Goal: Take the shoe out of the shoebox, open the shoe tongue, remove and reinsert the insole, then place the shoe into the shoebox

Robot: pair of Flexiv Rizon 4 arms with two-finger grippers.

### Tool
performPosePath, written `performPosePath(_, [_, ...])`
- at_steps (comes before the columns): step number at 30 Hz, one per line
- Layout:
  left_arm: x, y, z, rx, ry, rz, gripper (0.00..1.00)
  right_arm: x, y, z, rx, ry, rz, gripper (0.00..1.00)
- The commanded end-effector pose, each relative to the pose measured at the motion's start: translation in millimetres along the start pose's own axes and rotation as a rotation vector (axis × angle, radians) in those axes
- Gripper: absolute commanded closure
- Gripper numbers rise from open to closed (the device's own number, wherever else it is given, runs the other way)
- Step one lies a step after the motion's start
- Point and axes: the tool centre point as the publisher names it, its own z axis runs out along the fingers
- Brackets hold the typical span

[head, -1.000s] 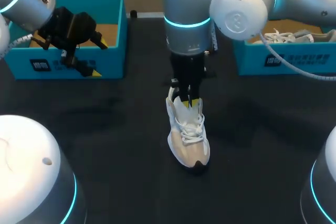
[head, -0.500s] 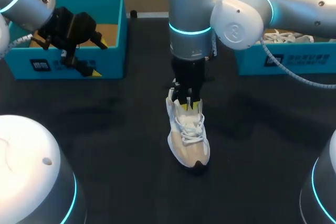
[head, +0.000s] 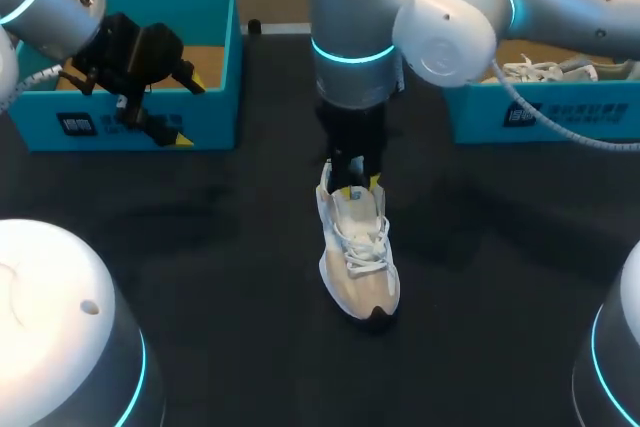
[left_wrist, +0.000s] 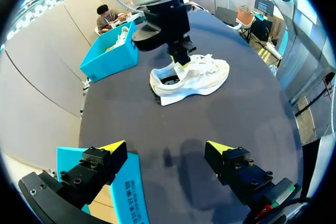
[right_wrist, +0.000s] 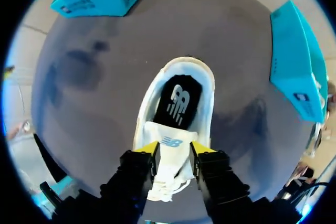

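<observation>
The right end effector (right_wrist: 174, 149) pinched the tongue (right_wrist: 169, 136) of the white shoe (head: 358, 257) on the counter (head: 200, 247); the left end effector (left_wrist: 165, 148) hung open, empty.

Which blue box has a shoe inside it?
The right blue box: a white laced shoe lies in it. The left blue box shows only bare brown floor.

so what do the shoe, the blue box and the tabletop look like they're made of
Shoe: white and cream upper, matte, probably textile with synthetic panels, corded laces; dark printed insole, likely foam.
Blue box: probably cardboard, with thin flat walls and a plain brown inside.
Tabletop: black, matte, hardly any glare; mat or laminate, can't tell.
</observation>
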Motion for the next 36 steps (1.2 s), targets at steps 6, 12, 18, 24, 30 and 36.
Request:
performPosePath(6, [0.4, -0.6, -0.4, -0.004, 0.0, -0.001, 0.0, 1.9, 17.6, -24.5, -0.031, -0.135, -0.198, 0.51])
performPosePath(12, [0.4, -0.6, -0.4, -0.004, 0.0, -0.001, 0.0, 1.9, 30.8, -28.2, -0.042, -0.191, -0.376, 0.36])
performPosePath(18, [0.4, -0.6, -0.4, -0.004, 0.0, -0.001, 0.0, 1.0, 35.3, -30.2, -0.067, -0.191, -0.438, 0.0])
performPosePath(24, [0.4, -0.6, -0.4, -0.004, 0.0, -0.001, 0.0, 1.0, 35.3, -30.2, -0.067, -0.191, -0.438, 0.0])
performPosePath(30, [0.4, -0.6, -0.4, -0.004, 0.0, -0.001, 0.0, 1.0, 35.3, -30.2, -0.067, -0.191, -0.438, 0.0])
performPosePath(36, [0.4, -0.6, -0.4, -0.004, 0.0, -0.001, 0.0, -5.9, 38.3, -20.7, -0.122, -0.201, -0.717, 0.0])
